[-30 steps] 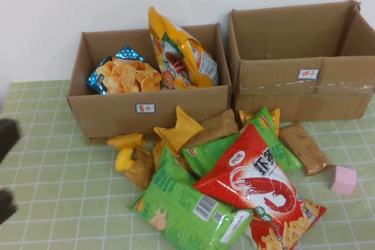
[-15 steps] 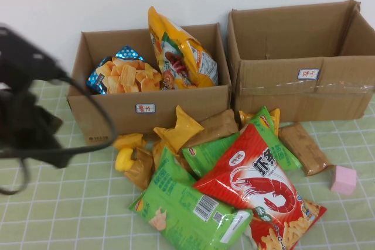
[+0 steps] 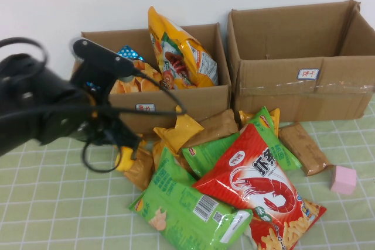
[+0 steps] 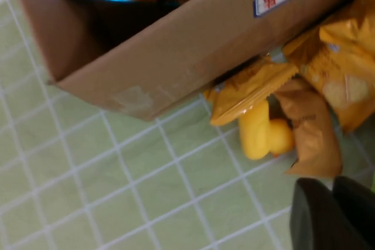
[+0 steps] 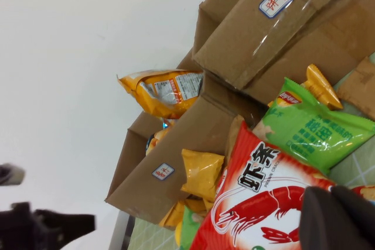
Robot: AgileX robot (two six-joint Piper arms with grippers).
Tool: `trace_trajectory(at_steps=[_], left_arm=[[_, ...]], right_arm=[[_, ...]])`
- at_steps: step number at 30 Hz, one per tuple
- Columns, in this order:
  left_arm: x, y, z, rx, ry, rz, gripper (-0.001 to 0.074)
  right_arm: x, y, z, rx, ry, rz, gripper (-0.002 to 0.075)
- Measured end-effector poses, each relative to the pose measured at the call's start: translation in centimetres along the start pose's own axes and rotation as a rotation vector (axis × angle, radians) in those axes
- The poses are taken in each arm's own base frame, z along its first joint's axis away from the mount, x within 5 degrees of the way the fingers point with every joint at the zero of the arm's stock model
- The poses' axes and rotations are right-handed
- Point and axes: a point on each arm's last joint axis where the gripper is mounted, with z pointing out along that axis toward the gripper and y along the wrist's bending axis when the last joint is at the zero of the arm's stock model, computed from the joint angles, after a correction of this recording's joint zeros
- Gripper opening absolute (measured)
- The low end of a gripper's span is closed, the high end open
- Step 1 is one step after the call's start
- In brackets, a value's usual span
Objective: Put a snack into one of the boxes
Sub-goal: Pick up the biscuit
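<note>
Snacks in a heap on the green checked cloth (image 3: pixel 47 203), just before two cardboard boxes side by side at the wall. In the left box (image 3: pixel 176 106): an orange bag (image 3: pixel 181 51) upright and poking above the rim, plus a blue-edged chips bag (image 3: pixel 132 77) beside it. Right box (image 3: pixel 281 86) with a white label on its front; inside not visible.

At the front of the heap, a red shrimp bag (image 3: pixel 258 182) lying partly over a green bag (image 3: pixel 181 209). Behind these, a yellow pack (image 3: pixel 179 130) against the left box's front wall. Small yellow pack (image 3: pixel 124 157) at the heap's left edge, touching a brown one. Another brown pack (image 3: pixel 303 147) on the heap's right side, and a pink cube (image 3: pixel 343 180) apart from it, further right.

Left gripper (image 3: pixel 117 139) low before the left box's front wall, just above the small yellow pack; holding nothing visible; apart or together, cannot tell. Right gripper (image 5: pixel 337 215) outside the high view, seen only from its own wrist, near the red shrimp bag; state likewise impossible to tell.
</note>
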Motion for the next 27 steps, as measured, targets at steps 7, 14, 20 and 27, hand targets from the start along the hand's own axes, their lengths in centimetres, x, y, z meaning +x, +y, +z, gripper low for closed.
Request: trace_trajectory(at_steps=[7, 14, 20, 27], left_arm=[[-1.2, -0.7, 3.3, -0.016, 0.081, -0.190, 0.0406], [-0.6, -0.9, 6.9, -0.043, 0.167, -0.291, 0.0667], [-0.3, -0.7, 10.2, -0.038, 0.140, -0.384, 0.0665], [0.3, -1.1, 13.5, -0.064, 0.118, -0.409, 0.0624]], right_arm=[[0.0, 0.0, 0.0, 0.000, 0.000, 0.001, -0.0002], [0.0, 0.0, 0.0, 0.000, 0.000, -0.009, -0.0002], [0.0, 0.0, 0.0, 0.000, 0.000, -0.033, -0.0002], [0.0, 0.0, 0.0, 0.000, 0.000, -0.044, -0.0002]])
